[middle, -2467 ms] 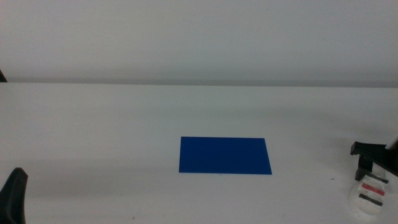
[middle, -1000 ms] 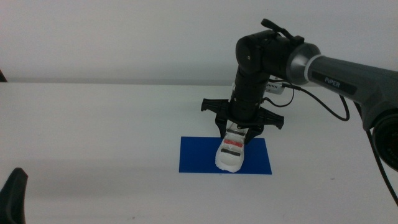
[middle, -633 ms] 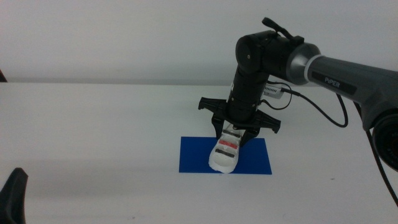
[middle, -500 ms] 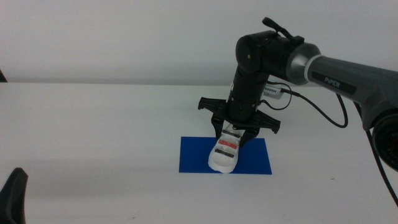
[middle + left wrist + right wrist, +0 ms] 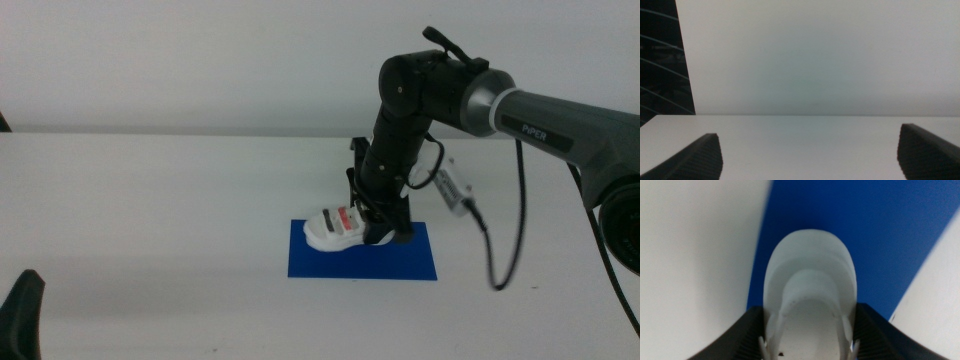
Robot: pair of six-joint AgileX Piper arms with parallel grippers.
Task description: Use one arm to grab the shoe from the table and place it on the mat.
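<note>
The shoe (image 5: 338, 227) lies low over the left part of the mat (image 5: 415, 262), toe toward the mat's left end, and my right gripper (image 5: 383, 222) is clamped on its heel end. In the wrist view the shoe (image 5: 810, 287) sits squeezed between my two dark jaws, its pale rounded heel reaching out over the blue of the mat (image 5: 880, 235). Whether the sole is already touching the mat I cannot tell.

What could go wrong: if I let go while the shoe is tilted or not quite down, it may tip or roll off the mat's left edge onto the table (image 5: 150, 220), since its toe is close to that edge. If a jaw catches a strap as I open, lifting away could drag the shoe.

Around it there is little. My arm (image 5: 540, 115) reaches in from the right, its cable (image 5: 505, 250) dangling over the table beside the mat but clear of the shoe. The left gripper (image 5: 810, 160) waits with jaws apart at the bottom left, well apart from everything. Nothing blocks the way.
</note>
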